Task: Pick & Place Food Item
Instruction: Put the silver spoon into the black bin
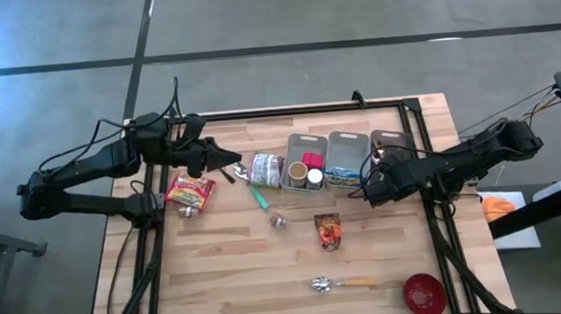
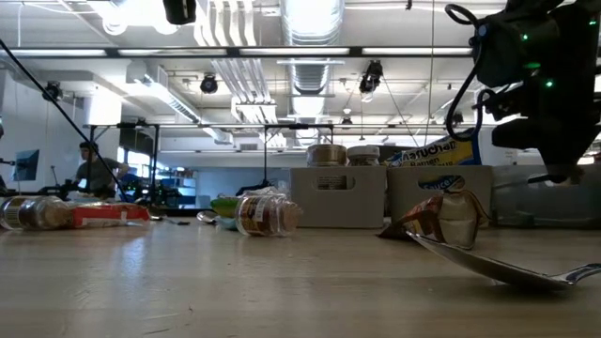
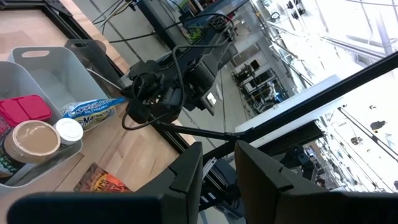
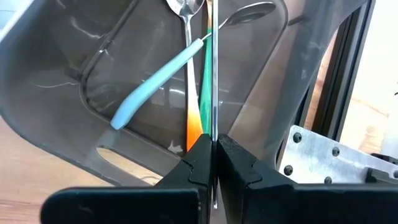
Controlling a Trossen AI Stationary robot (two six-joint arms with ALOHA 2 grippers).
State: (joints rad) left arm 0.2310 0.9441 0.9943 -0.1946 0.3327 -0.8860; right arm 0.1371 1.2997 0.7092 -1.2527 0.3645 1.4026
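Observation:
Food lies loose on the wooden table: a red ramen packet point(image 1: 191, 192), a jar point(image 1: 264, 168) on its side and a snack packet point(image 1: 328, 230). My left gripper point(image 1: 231, 171) hovers part open high above the table with nothing between its fingers point(image 3: 186, 171). My right gripper point(image 1: 375, 188) points steeply down over the rightmost grey bin point(image 1: 390, 143) and is shut on a thin metal utensil point(image 4: 213, 74). That bin also holds a blue-handled utensil point(image 4: 155, 74) and a spoon with an orange handle point(image 4: 193, 127). My right gripper pinches the thin metal shaft point(image 4: 214, 134) between its two fingertips point(image 4: 200, 155). The fingers come from above, slanting down, and the shaft runs on from them into the bin. Whether its far end rests on the bin's floor I cannot tell.
Two more grey bins point(image 1: 306, 160) point(image 1: 346, 160) hold a red box, a can and a noodle packet. A green-handled utensil point(image 1: 261, 196), a spoon point(image 1: 341, 285) and a red bowl point(image 1: 424, 294) lie on the table. A black frame rail point(image 4: 348, 68) runs beside the right bin.

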